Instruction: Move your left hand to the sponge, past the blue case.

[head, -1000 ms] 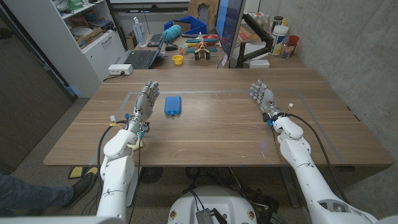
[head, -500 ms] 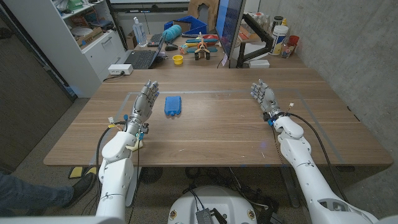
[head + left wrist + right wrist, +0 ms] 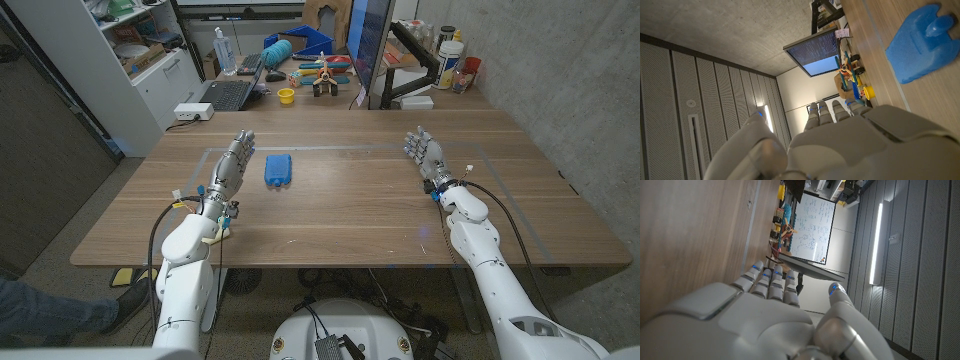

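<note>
Left hand (image 3: 228,165) empty, fingers extended, just beside blue case (image 3: 278,168), right hand (image 3: 421,155) empty, fingers extended

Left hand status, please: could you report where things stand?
Left hand open, holding nothing. Right hand open. Blue soft rectangular case lies beside left hand, untouched. No sponge visible on wooden table.

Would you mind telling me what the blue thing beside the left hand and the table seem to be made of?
The blue thing looks like soft foam or moulded plastic, I cannot tell which: matte, even blue, rounded edges, with a raised bump in the left wrist view. The table looks like wood or a wood-look laminate: brown grain lines run along it, with a dull sheen. The left hand has a grey, metallic-looking finish.
</note>
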Controlling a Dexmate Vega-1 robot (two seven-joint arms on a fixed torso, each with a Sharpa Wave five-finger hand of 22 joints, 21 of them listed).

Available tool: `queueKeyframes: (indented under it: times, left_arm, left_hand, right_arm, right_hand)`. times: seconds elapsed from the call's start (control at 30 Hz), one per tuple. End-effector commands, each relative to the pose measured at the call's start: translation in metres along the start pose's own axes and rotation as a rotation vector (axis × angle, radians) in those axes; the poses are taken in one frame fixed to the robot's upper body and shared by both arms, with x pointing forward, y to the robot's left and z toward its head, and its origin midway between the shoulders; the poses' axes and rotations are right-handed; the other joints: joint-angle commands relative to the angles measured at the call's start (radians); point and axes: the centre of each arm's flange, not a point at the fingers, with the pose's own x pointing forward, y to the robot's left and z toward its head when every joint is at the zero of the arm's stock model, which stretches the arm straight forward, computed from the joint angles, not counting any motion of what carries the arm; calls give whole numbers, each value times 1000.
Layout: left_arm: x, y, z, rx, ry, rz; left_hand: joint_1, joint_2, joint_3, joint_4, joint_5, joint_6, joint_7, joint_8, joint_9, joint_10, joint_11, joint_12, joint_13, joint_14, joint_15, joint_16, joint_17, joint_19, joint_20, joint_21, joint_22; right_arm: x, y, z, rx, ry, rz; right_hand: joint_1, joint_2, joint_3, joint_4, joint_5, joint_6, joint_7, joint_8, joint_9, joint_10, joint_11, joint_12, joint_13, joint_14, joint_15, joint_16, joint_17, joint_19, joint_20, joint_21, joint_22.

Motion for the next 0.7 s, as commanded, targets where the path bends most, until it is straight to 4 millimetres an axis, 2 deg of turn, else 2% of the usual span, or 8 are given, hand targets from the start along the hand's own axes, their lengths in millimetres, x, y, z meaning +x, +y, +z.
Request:
queueKeyframes:
  times: [0.03,0.7]
  left_arm:
    - [-11,-3,6,34,-14,2]
    - [-36,3,8,72,0,48]
  left_hand:
    - [12,1,3,-8,2,9,2,6,5,8,-3,6,3,6,2,9,4,-2,8,8,3]
    - [26,4,4,-16,0,19,1,6,5,14,-8,7,3,11,3,8,4,1,15,9,3]
  right_arm:
    - [1,-2,0,18,-14,-3]
    - [3,-6,5,23,-29,-13]
  right_hand:
    - [6,9,-4,1,3,10,-1,-1,3,7,-1,1,6,9,-3,-2,3,2,7,-3,3]
    - [7,11,-9,-1,4,11,-3,-1,3,8,1,0,6,10,-4,-2,3,3,8,-8,4]
